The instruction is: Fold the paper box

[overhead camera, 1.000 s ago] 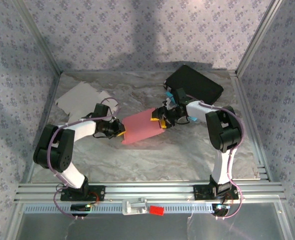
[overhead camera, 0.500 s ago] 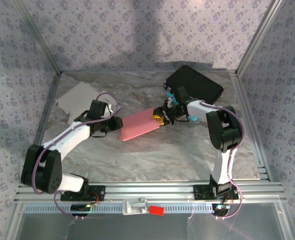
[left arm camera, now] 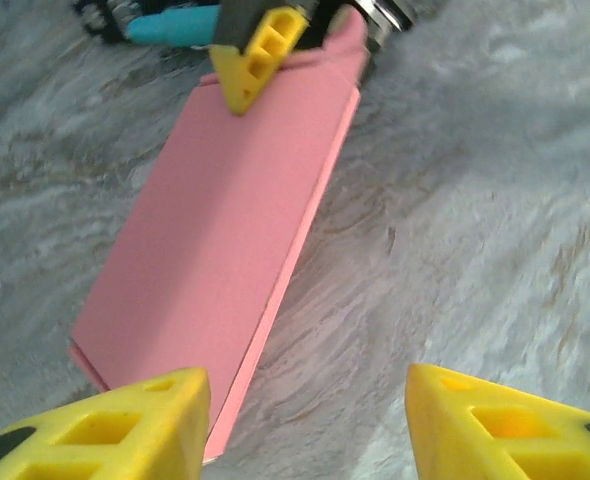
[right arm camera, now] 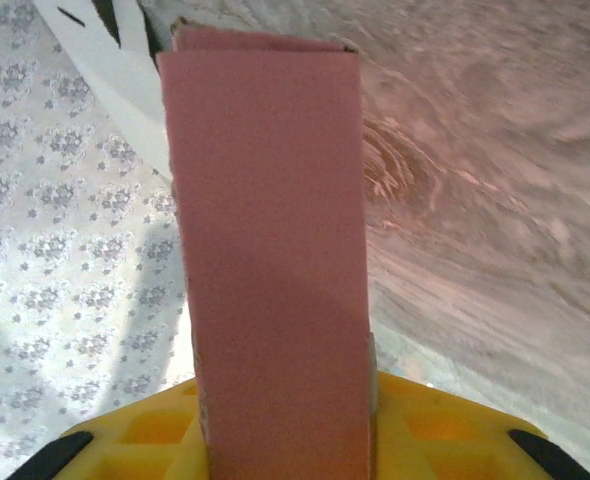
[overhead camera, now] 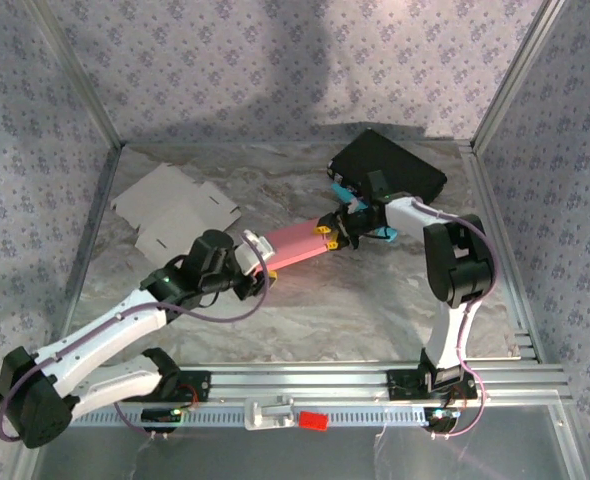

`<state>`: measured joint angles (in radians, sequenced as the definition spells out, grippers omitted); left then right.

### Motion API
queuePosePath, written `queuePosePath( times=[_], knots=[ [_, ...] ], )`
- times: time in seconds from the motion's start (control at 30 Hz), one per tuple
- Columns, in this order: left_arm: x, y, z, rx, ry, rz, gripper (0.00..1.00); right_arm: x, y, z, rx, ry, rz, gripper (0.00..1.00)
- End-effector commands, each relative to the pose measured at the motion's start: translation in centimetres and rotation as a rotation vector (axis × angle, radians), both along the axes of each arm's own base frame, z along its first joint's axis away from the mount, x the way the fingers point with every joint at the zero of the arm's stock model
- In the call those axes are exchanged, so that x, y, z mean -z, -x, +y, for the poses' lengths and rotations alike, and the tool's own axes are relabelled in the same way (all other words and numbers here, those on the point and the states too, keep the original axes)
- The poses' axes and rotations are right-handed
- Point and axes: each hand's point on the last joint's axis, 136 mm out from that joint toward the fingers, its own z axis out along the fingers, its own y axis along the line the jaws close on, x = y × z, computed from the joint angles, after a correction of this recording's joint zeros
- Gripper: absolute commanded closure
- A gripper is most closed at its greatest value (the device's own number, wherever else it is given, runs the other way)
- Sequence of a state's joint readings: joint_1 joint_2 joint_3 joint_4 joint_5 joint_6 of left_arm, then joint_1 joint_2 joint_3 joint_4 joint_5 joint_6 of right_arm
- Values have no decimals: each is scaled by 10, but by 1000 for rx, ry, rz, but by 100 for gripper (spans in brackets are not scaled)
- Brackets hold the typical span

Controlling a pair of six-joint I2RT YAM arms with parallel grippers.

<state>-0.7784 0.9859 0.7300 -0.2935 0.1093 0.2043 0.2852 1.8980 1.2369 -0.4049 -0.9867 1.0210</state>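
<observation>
The pink paper box [overhead camera: 290, 246] is a flat, folded sleeve lying slantwise at mid-table. My right gripper [overhead camera: 332, 236] is shut on its right end; in the right wrist view the box [right arm camera: 270, 250] stands up from between the yellow fingers [right arm camera: 445, 430]. My left gripper [overhead camera: 260, 270] sits at the box's near-left end, open and holding nothing. In the left wrist view the box [left arm camera: 225, 230] stretches away from the left gripper [left arm camera: 310, 420], apart from its yellow fingertips [left arm camera: 125, 425]. At the far end one finger of the right gripper [left arm camera: 260, 45] clamps the box.
A flat grey cardboard blank [overhead camera: 170, 205] lies at the back left. A black case [overhead camera: 387, 168] rests at the back right behind the right arm. Metal frame posts and patterned walls close in the marble table [overhead camera: 355, 310].
My left gripper has opened, let go of the box and risen above the table. My right gripper has closed on the box's right end, and the box now shows narrower.
</observation>
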Motion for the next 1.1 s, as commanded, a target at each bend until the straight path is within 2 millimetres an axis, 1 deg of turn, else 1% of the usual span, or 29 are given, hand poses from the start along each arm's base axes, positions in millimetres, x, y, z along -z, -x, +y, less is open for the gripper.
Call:
queuePosePath(
  times=[0.0,0.1,0.13,0.23,0.43,0.5,0.63,0.77,0.83,0.9,1.07],
  knots=[
    [18,-3,12,81,-204,-120,43,-21,15,-8,9,-22,114,67],
    [25,-13,8,98,-282,-169,42,-23,23,-14,4,-8,163,67],
    [26,-16,4,110,-293,-179,39,-24,25,-15,8,-3,175,67],
    [30,-24,-6,132,-316,-209,38,-26,29,-18,13,-12,220,68],
    [35,-40,-16,116,-351,-237,39,-28,37,-25,23,2,259,68],
    [35,-42,-18,120,-354,-238,39,-29,37,-27,30,2,266,68],
    [41,-38,-27,148,-352,-226,41,-28,38,-30,49,-7,291,68],
    [46,-39,-33,154,-359,-214,46,-29,38,-30,64,-16,319,69],
    [45,-43,-36,141,-357,-209,53,-30,39,-30,69,-21,330,69],
    [44,-46,-38,129,-356,-197,64,-30,39,-31,71,-27,339,69],
    [47,-47,-46,151,-354,-172,70,-25,42,-31,77,-32,368,68]
  ],
)
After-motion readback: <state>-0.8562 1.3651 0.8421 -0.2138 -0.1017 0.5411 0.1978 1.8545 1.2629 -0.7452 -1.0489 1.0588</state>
